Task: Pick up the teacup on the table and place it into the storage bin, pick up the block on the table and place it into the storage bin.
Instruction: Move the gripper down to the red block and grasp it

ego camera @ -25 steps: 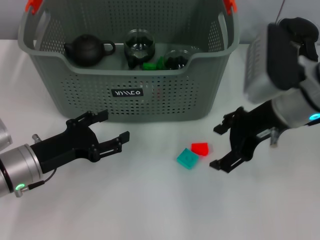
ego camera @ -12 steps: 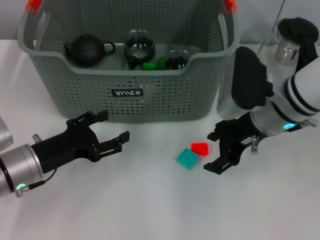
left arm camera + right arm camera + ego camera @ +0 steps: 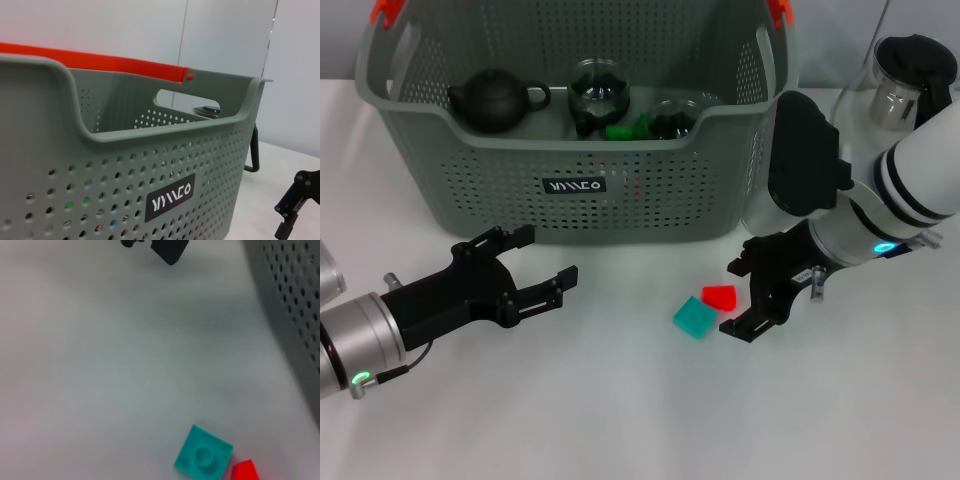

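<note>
The grey-green storage bin [image 3: 470, 170] stands at the back of the white table, and its perforated wall [image 3: 125, 165] fills the left wrist view. Inside it lie a glass teacup [image 3: 599, 93], a second cup [image 3: 672, 118] and a green block [image 3: 622, 130]. On the table in front lie a red block [image 3: 718, 295] and a teal block [image 3: 694, 317], which also show as the teal block [image 3: 203, 458] and the red block [image 3: 244, 471] in the right wrist view. My right gripper [image 3: 732, 298] hangs open just right of the red block. My left gripper [image 3: 547, 253] is open, low at the front left.
A black teapot [image 3: 495, 98] sits in the bin's left part. A glass pitcher [image 3: 905, 70] with a black handle stands at the back right. Orange handle clips [image 3: 386, 9] top the bin's corners. The right gripper [image 3: 297, 200] shows far off in the left wrist view.
My right arm has swung left and down, bringing its open gripper from the right side up to the red block. The left arm has barely moved.
</note>
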